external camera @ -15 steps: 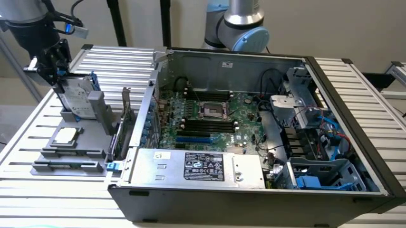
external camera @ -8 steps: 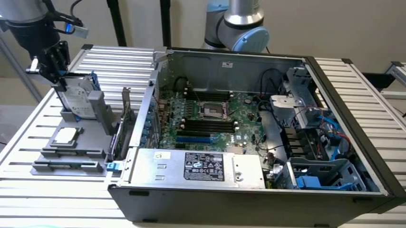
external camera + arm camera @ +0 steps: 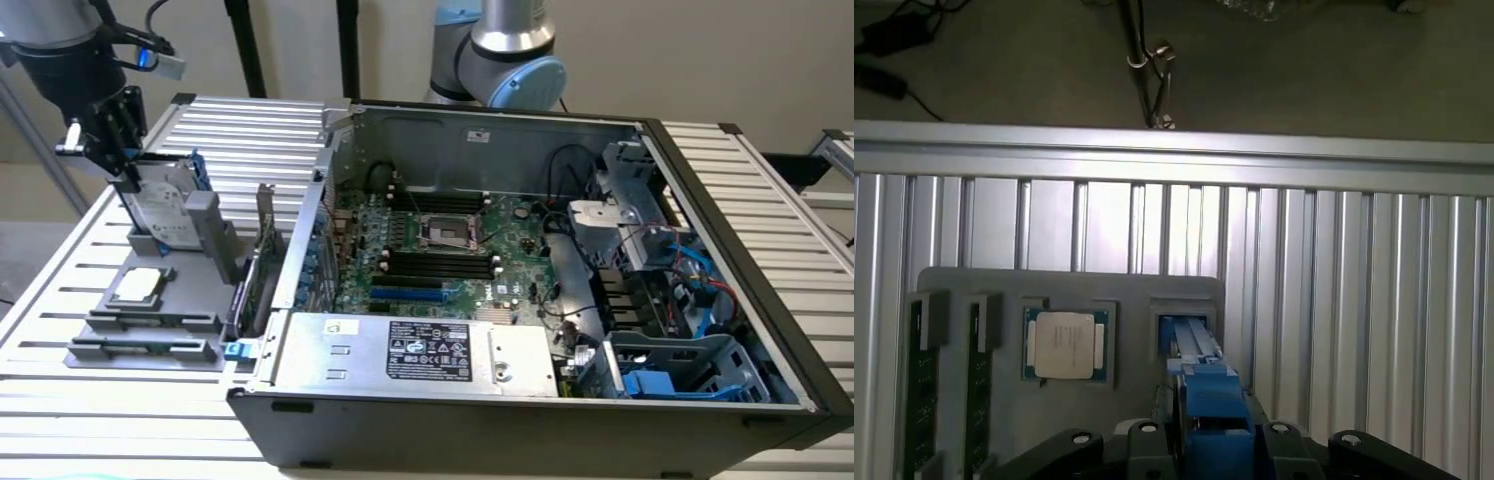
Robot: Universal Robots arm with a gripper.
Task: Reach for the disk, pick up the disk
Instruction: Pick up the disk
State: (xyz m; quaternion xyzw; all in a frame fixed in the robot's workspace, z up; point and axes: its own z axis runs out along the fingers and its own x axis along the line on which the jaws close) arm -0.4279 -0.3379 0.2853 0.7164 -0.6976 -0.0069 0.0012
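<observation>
My end effector (image 3: 124, 170) set over the top edge of the disk (image 3: 163, 205); whether it grips, I cannot tell. Disk upright in grey holder (image 3: 100, 325), beside CPU chip (image 3: 140, 287), on slatted surface (image 3: 54, 420)

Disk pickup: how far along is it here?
Done: the reach; the gripper is at the top edge of the disk. In hand: the grasp, which cannot be confirmed. Left: the lift; the disk stands upright in its slot in the grey holder.
</observation>
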